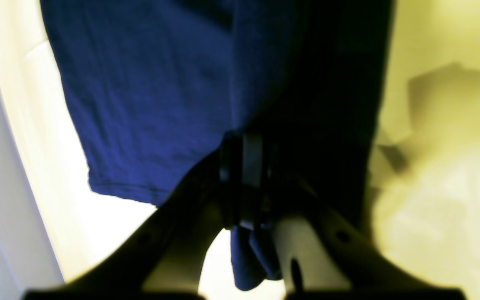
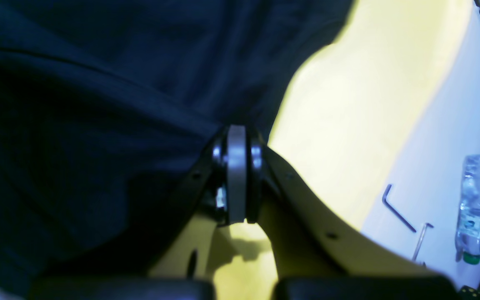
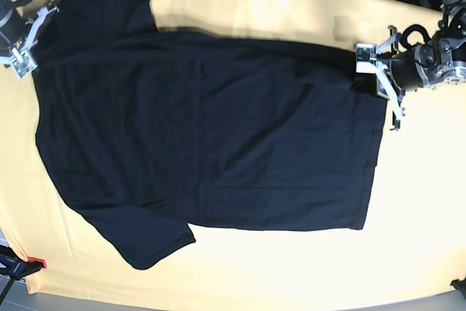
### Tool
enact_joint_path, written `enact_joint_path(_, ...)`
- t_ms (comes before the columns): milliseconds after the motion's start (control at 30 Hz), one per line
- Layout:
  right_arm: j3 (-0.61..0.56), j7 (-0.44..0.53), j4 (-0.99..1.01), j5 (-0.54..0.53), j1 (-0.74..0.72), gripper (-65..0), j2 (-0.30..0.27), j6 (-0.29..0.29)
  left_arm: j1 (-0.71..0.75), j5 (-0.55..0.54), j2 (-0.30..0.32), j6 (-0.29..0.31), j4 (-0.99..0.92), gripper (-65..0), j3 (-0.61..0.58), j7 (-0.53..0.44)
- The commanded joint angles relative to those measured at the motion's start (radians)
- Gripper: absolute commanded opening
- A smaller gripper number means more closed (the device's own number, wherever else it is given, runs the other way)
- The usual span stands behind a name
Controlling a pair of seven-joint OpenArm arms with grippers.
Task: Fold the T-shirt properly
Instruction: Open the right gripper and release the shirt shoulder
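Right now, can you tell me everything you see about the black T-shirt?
The T-shirt is big, plain and black, of soft cloth that looks like cotton. It is spread out, its far side held up off the yellow table, turned sideways, both short sleeves sticking out near one end and the hem at the other. The right pincer pinches its hem corner, and the left pincer is shut on its edge near a sleeve.

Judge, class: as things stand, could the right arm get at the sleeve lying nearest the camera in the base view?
Probably not yet: the right gripper is shut on the T-shirt at its far edge, so it must let go first. Nothing lies across that sleeve.
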State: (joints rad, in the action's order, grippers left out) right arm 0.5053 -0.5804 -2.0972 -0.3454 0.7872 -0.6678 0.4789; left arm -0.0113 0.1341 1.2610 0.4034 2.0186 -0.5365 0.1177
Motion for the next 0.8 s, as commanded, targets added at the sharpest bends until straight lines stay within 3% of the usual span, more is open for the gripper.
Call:
enact_joint_path(0,0.012,0.021,-0.001,-0.019,-0.016,-65.0,-0.017,0.003,-0.026,-0.004,0.014,-0.016,-0.004,-65.0,0.011,-0.004)
enact_joint_path(167,0.006,0.021,0.049,-0.101,-0.09,-65.0,-0.017,0.056,-0.056,-0.008,-0.027,-0.038,-0.065,-65.0,0.011,-0.008)
enact_joint_path(400,-0.111,0.02,0.122,-0.079,-0.194,-65.0,-0.017,0.056,-0.056,-0.006,-0.1,-0.076,-0.133,-65.0,0.011,-0.042)
enact_joint_path(567,-0.232,0.02,0.189,0.029,-0.29,-65.0,-0.017,-0.002,-0.066,0.035,-0.119,-0.094,-0.158,-65.0,0.011,-0.05)
enact_joint_path(767,-0.257,0.019,0.2,0.037,-0.344,-65.0,-0.017,-0.029,-0.121,0.021,-0.119,-0.093,-0.158,-65.0,0.011,-0.051)
